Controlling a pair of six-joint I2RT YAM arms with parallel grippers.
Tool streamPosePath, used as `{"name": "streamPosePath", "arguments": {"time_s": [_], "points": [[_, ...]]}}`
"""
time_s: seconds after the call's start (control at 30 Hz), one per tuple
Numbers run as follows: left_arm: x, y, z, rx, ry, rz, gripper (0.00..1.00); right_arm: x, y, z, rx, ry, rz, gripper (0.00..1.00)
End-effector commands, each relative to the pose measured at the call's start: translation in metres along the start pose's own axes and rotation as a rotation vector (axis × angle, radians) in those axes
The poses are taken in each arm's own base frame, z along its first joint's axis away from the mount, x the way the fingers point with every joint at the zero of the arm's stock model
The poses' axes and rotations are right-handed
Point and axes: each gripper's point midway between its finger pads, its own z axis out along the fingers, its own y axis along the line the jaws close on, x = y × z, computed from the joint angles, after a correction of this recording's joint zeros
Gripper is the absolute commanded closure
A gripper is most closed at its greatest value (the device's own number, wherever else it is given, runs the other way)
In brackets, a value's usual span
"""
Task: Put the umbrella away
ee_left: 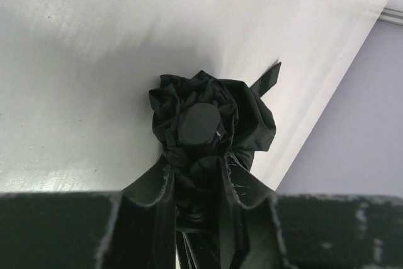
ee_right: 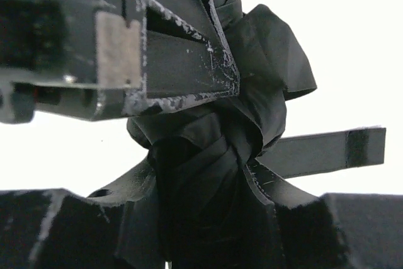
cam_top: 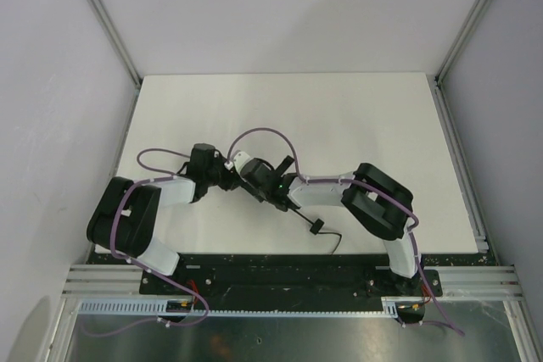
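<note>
The black folded umbrella [cam_top: 257, 179] is held above the white table [cam_top: 356, 125] between both grippers. My left gripper [cam_top: 232, 175] is shut on it; in the left wrist view the fingers [ee_left: 154, 184] flank the bunched canopy just below its round end cap [ee_left: 200, 124]. My right gripper [cam_top: 270, 190] is also shut on it; in the right wrist view the twisted fabric [ee_right: 208, 174] fills the gap between its fingers [ee_right: 277, 200]. The closure strap [ee_right: 327, 149] sticks out loose to the side. The wrist cord [cam_top: 321, 228] trails onto the table.
The left gripper's body [ee_right: 126, 42] sits close above the right gripper in the right wrist view. Grey walls with aluminium posts [cam_top: 110, 31] enclose the table on three sides. A black base rail [cam_top: 280, 277] runs along the near edge.
</note>
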Motion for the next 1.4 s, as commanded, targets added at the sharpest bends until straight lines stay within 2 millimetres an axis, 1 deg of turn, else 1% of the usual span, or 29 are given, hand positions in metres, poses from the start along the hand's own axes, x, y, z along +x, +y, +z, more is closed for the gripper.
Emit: {"name": "streamPosePath", "arguments": {"time_s": [0.0,0.07,0.1,0.17,0.2,0.23,0.27,0.3,0.37,0.43,0.5,0.53,0.6,0.77,0.87,0.93,0.97,1.03,1.07,1.1,1.17,1.2,1.23,1.27,1.3,1.37], "points": [[-0.003,0.024,-0.001,-0.104,-0.040,0.034,1.00,0.024,-0.013,0.013,0.023,0.087,0.043,0.78],[-0.005,0.021,-0.001,-0.100,-0.042,0.048,1.00,0.038,-0.009,0.018,-0.023,0.121,0.065,0.93],[-0.005,0.020,-0.001,-0.098,-0.044,0.051,1.00,0.044,-0.006,0.020,-0.053,0.136,0.077,0.96],[-0.006,0.016,-0.001,-0.087,-0.044,0.059,0.99,0.056,0.001,0.023,-0.138,0.164,0.112,0.99],[-0.008,0.013,-0.002,-0.079,-0.046,0.068,0.90,0.060,0.006,0.024,-0.197,0.176,0.145,1.00],[-0.009,0.009,-0.002,-0.069,-0.047,0.078,0.71,0.064,0.013,0.025,-0.279,0.187,0.187,1.00],[-0.009,0.006,-0.002,-0.061,-0.045,0.092,0.58,0.067,0.016,0.025,-0.336,0.197,0.230,1.00],[-0.010,0.003,-0.003,-0.052,-0.045,0.107,0.49,0.070,0.020,0.025,-0.398,0.203,0.272,1.00],[-0.013,-0.004,-0.004,-0.034,-0.051,0.138,0.39,0.074,0.028,0.023,-0.524,0.205,0.362,1.00],[-0.016,-0.006,-0.007,-0.023,-0.065,0.146,0.33,0.077,0.033,0.022,-0.628,0.204,0.447,1.00],[-0.019,-0.007,-0.010,-0.017,-0.075,0.147,0.12,0.080,0.036,0.020,-0.715,0.217,0.538,1.00],[-0.019,-0.006,-0.010,-0.016,-0.076,0.147,0.06,0.079,0.038,0.018,-0.756,0.222,0.581,1.00],[-0.019,-0.004,-0.011,-0.017,-0.077,0.144,0.02,0.079,0.040,0.016,-0.834,0.232,0.657,1.00],[-0.013,0.006,-0.001,-0.046,-0.035,0.089,0.01,0.074,0.042,0.011,-0.946,0.235,0.766,1.00],[-0.005,0.014,0.008,-0.077,-0.001,0.049,0.01,0.070,0.039,0.011,-0.982,0.229,0.818,1.00],[0.001,0.018,0.013,-0.096,0.012,0.033,0.06,0.065,0.038,0.010,-1.012,0.220,0.850,1.00],[0.003,0.021,0.015,-0.105,0.018,0.024,0.11,0.062,0.037,0.010,-1.023,0.212,0.861,1.00],[0.007,0.025,0.018,-0.118,0.025,0.018,0.25,0.055,0.036,0.009,-1.036,0.196,0.876,1.00],[0.008,0.028,0.018,-0.124,0.025,0.016,0.34,0.052,0.035,0.009,-1.043,0.190,0.885,1.00],[0.008,0.029,0.018,-0.125,0.021,0.019,0.44,0.049,0.035,0.008,-1.050,0.183,0.891,1.00],[0.007,0.030,0.018,-0.121,0.011,0.032,0.71,0.042,0.033,0.005,-1.065,0.164,0.891,1.00],[0.007,0.030,0.017,-0.118,0.005,0.038,0.83,0.038,0.032,0.003,-1.068,0.155,0.889,1.00],[0.006,0.030,0.016,-0.116,-0.002,0.048,0.90,0.036,0.031,0.003,-1.064,0.149,0.886,1.00],[0.005,0.029,0.016,-0.113,-0.010,0.058,0.95,0.034,0.029,0.003,-1.047,0.143,0.884,0.99],[0.003,0.029,0.015,-0.112,-0.016,0.070,0.98,0.031,0.026,0.003,-1.022,0.138,0.881,0.94],[0.003,0.030,0.015,-0.116,-0.021,0.081,0.99,0.027,0.018,0.004,-0.945,0.135,0.871,0.73]]}}
